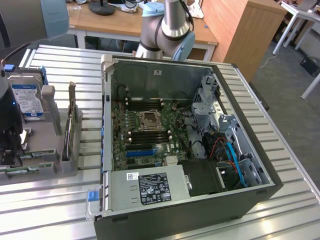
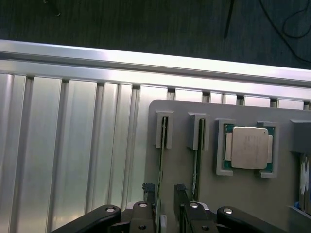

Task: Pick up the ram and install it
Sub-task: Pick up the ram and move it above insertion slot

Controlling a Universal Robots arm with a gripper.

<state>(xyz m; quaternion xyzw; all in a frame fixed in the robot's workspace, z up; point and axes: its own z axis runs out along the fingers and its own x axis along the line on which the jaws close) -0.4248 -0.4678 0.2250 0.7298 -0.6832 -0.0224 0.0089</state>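
Ram (image 2: 161,165) stands on edge in the grey holder (image 2: 243,204), right between the gripper's (image 2: 163,187) spread, empty fingers. It is the pick-up step, grasp not yet made; a clean grip probably calls for closing squarely on both faces.

Ribbed shiny metal table (image 2: 73,145), matt plastic tray (image 2: 243,194), brushed metal chip (image 2: 250,148), wooden desk (image 1: 115,23)

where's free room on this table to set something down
Bare slats: the narrow strip between the grey holder and the open computer case, the table on the near side of the holder, and the stretch beside the case on the exterior view's right. Crowded: the holder itself, with hard drive, ram sticks and CPU chip.
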